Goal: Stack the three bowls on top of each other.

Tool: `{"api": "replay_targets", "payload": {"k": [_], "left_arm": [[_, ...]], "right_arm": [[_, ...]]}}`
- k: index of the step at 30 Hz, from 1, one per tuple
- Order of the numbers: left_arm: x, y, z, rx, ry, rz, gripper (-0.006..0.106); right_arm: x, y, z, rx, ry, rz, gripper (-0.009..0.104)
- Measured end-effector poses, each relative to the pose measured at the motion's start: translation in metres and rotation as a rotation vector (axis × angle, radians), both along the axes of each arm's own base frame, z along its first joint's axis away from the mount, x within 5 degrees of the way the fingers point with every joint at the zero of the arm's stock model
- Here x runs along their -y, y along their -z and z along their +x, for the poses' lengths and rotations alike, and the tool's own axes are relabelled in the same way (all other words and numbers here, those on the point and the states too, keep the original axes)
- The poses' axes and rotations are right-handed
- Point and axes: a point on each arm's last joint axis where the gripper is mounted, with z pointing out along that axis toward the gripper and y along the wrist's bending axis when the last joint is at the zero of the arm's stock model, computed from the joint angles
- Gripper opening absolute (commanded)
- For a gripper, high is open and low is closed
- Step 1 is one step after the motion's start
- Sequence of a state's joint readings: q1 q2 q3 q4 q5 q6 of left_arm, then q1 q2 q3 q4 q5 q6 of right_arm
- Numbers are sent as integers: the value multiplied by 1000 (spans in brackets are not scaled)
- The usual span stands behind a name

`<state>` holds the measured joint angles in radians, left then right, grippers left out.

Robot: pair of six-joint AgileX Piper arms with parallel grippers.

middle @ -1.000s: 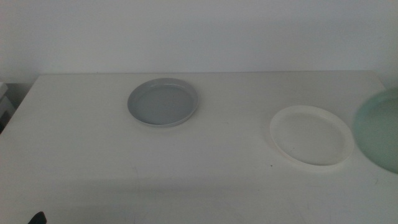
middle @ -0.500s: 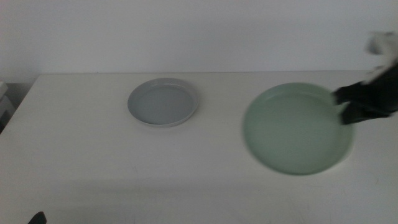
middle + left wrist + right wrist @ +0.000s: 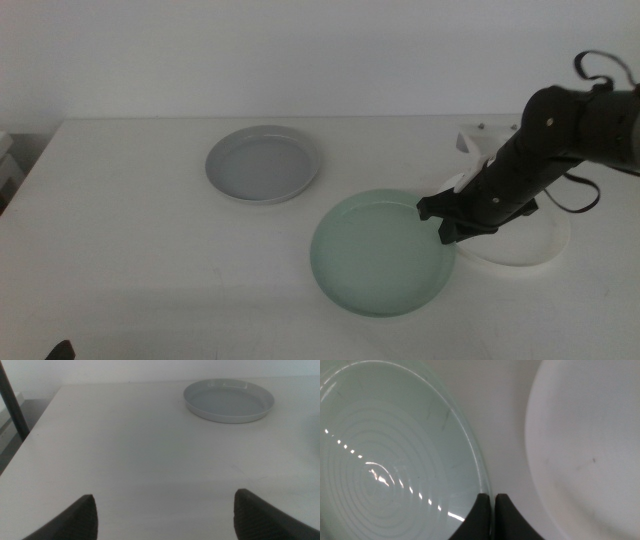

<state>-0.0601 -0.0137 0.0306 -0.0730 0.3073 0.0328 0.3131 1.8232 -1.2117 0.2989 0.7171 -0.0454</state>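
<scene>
Right gripper [image 3: 447, 221] clamped on the right-hand rim of the mint green bowl [image 3: 383, 252], jaws pinched thin against the edge in the right wrist view, rim [image 3: 479, 472] caught between them. Carried low, just beside the white bowl [image 3: 530, 250] and partly overlapping its edge; well apart from the grey bowl [image 3: 262, 164], which sat farther back on the table [image 3: 130, 230]. Left gripper [image 3: 165, 512] parked well short of the grey bowl, jaws spread wide on nothing. Judged stiff, light and smooth, probably slippery at a one-point rim pinch, so liable to tilt or swing; best taken at the rim, as here. Faint concentric rings showed inside the green dish. No brand, label or writing readable anywhere.
</scene>
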Motion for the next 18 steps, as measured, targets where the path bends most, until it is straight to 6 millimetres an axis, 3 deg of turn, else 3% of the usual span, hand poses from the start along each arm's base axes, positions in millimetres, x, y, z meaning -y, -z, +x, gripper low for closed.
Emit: {"api": "replay_targets", "payload": {"k": [8,18], "left_arm": [[0,0,0,0,0,0,105],[0,0,0,0,0,0,105]], "right_arm": [[-7,34,11,-35,45,31,-1],[-19,46,11,-37,19,38,4]]}}
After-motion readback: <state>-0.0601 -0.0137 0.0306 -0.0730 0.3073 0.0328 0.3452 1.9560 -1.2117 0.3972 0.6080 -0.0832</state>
